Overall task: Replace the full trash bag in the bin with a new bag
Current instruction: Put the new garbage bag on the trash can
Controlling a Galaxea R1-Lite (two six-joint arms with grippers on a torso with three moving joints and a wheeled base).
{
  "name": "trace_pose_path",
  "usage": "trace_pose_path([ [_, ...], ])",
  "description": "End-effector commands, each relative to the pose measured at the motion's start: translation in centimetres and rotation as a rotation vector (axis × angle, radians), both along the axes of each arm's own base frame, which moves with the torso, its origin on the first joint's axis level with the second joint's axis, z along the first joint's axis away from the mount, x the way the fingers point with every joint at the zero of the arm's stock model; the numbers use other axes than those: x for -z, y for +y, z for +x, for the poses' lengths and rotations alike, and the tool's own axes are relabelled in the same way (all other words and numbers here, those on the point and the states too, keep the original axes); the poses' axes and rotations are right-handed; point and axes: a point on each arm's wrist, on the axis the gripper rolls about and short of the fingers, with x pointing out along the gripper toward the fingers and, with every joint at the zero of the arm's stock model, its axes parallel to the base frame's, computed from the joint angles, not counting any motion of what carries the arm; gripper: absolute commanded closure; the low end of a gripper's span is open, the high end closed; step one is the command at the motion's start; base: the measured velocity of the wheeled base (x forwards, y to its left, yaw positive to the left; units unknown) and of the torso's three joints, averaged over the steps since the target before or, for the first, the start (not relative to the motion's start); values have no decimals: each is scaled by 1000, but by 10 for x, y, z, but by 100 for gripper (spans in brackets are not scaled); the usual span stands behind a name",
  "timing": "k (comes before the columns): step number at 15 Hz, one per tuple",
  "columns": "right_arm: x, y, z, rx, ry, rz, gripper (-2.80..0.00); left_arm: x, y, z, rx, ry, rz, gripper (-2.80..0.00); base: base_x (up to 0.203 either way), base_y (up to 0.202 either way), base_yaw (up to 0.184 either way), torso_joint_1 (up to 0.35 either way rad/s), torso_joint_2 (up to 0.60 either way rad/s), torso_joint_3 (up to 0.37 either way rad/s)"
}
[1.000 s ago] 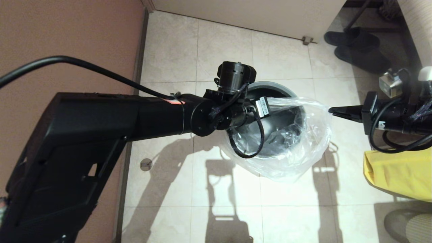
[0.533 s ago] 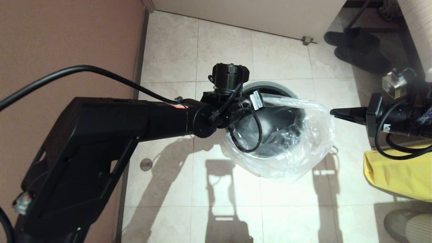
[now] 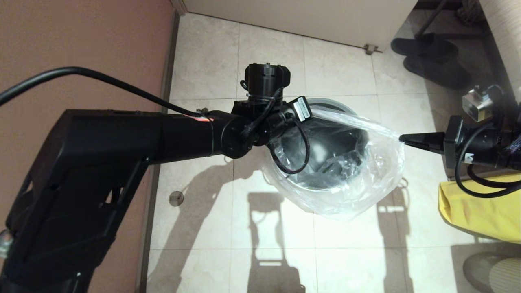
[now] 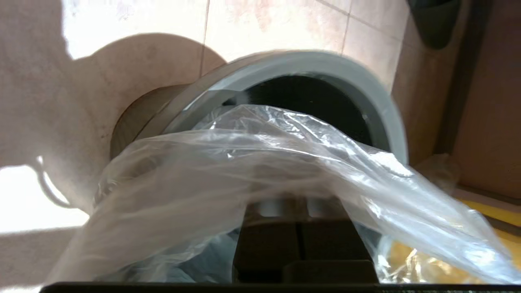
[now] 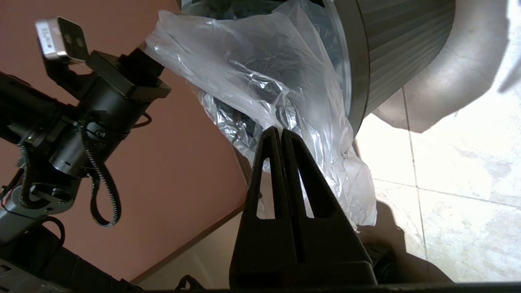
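Note:
The bin [image 3: 330, 104] stands on the tiled floor, its grey rim [image 4: 325, 65] and ribbed dark wall [image 5: 403, 40] showing. The new bag [image 3: 366, 179], clear and crinkly, is stretched over the bin's mouth and hangs over its near side. My left gripper [image 3: 315, 116] is at the bin's left rim, shut on the bag's edge; the film drapes over its fingers [image 4: 268, 244] and hides the tips. My right gripper [image 3: 401, 138] is just right of the bin, shut on the opposite edge of the bag [image 5: 276, 69], which is pinched at the tips of this gripper [image 5: 281, 130].
A yellow bag [image 3: 480, 207] lies on the floor at the right, under my right arm. Black slippers [image 3: 431, 57] sit at the far right. A brown wall [image 3: 81, 40] runs along the left. There is a floor drain [image 3: 176, 198] left of the bin.
My left gripper has pulled its bag edge left and slightly farther away, stretching the bag's mouth wider over the bin. The right gripper has barely shifted.

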Motion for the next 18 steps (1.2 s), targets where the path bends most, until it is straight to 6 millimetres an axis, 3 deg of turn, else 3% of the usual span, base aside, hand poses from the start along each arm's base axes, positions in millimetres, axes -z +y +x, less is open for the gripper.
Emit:
trace_pose_path([
  [1, 1, 0, 1, -4, 5, 4, 0, -5, 3, -1, -7, -8, -11, 0, 0, 0, 0, 0, 0, 0],
  [8, -1, 0, -1, -8, -3, 4, 0, 0, 7, 6, -24, 0, -4, 0, 0, 0, 0, 0, 0, 0],
  [9, -1, 0, -1, -10, -4, 6, -280, 1, 7, 6, -25, 2, -2, 0, 0, 0, 0, 0, 0, 0],
  [13, -12, -5, -12, -39, -4, 55, -280, 6, 9, 10, -51, 11, 9, 0, 0, 0, 0, 0, 0, 0],
  [18, -17, -29, -18, -35, 18, 114, -280, 7, 12, 13, -64, 18, 14, 0, 0, 0, 0, 0, 0, 0],
])
